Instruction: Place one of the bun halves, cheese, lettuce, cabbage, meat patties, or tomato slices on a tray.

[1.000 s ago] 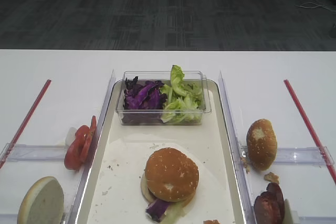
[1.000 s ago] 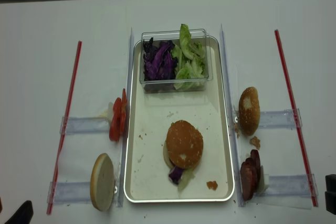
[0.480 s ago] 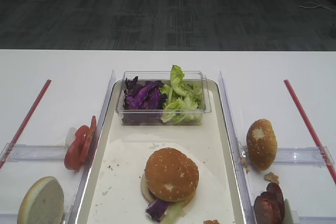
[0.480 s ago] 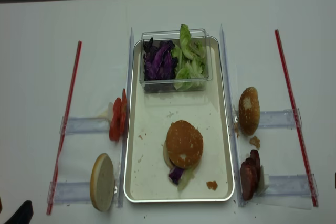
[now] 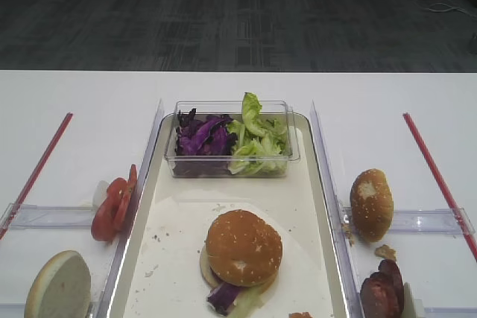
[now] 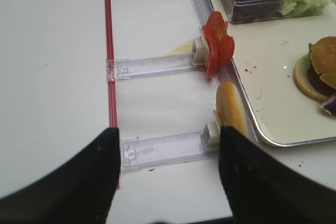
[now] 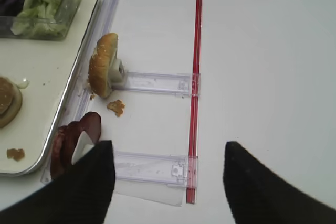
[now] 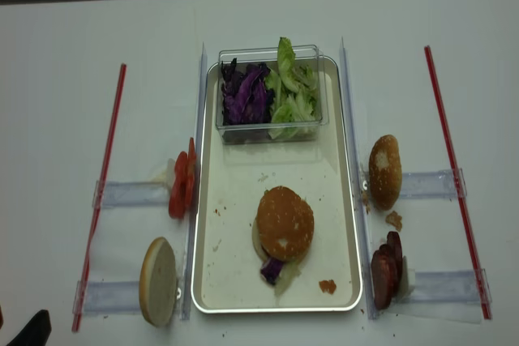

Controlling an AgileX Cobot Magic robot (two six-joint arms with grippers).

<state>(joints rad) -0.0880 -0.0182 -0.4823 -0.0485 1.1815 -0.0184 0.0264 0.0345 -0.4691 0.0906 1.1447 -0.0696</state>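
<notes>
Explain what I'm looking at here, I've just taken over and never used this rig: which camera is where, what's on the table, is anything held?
This is a two-armed robot. Two pictures look down from above; the other two come from cameras on each wrist.

The dark shapes at the bottom of the wrist pictures are tool fingers: the right tool and the left tool. Both stand open, holding nothing.

The cream tray carries an assembled burger and a clear box of purple cabbage and lettuce. On its left stand tomato slices and a bun half; on its right, another bun half and meat patties.
</notes>
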